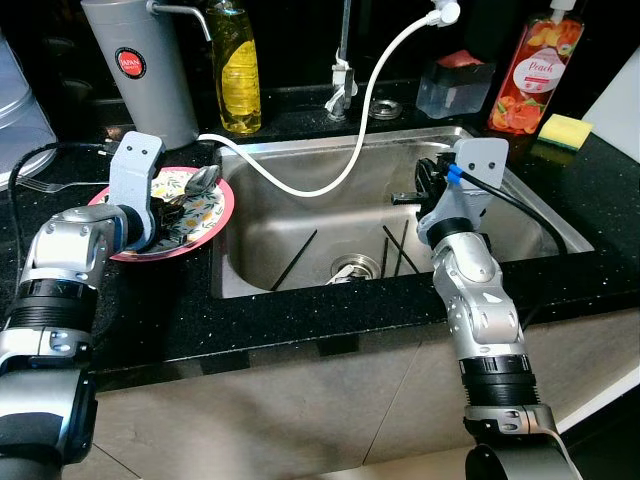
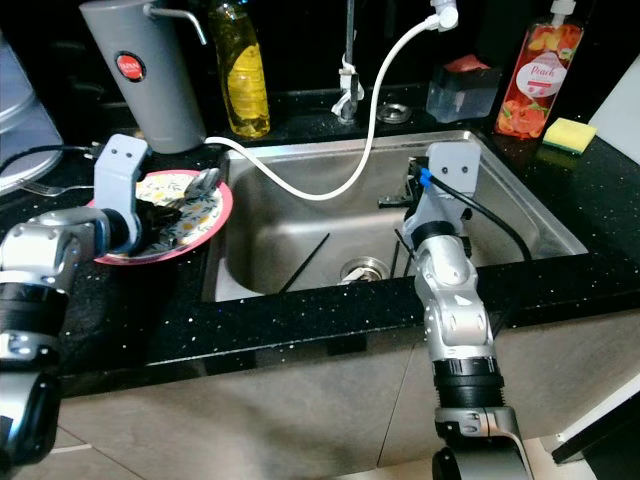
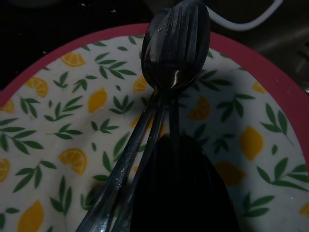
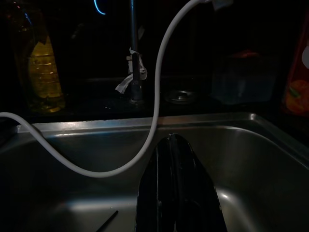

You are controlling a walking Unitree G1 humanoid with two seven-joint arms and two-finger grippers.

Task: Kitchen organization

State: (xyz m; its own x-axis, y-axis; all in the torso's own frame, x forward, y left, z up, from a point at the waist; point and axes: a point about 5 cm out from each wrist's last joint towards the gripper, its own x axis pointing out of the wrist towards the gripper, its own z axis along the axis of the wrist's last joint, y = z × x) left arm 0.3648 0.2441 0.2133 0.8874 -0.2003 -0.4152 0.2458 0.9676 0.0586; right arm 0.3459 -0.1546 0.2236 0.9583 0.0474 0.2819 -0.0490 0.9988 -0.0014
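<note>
— Left gripper (image 3: 181, 159)?
— Clenched on spoon handles (image 3: 145, 135), low over lemon-print plate (image 1: 218, 215); spoon bowls (image 3: 176, 48) resting near the pink rim.
— Plate where?
— On black counter (image 1: 150, 310), just left of steel sink (image 1: 520, 215).
— Right gripper (image 4: 176, 159)?
— Fingers pressed together, empty, held above the sink right of white hose (image 1: 350, 150).
— Behind?
— Yellow bottle (image 1: 237, 70), grey jug (image 1: 140, 60), peach bottle (image 1: 535, 75), sponge (image 1: 565, 128).

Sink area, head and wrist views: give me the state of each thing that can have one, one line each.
Lemon-print plate: flat on the counter left of the sink, holding cutlery.
Cutlery: stacked together, lying on the plate.
Left gripper: over the plate at the cutlery handles; grip unclear.
Right gripper: shut, empty, over the sink.
Sink: no dishes, chopsticks on its bottom.
White hose: draped into the sink.
</note>
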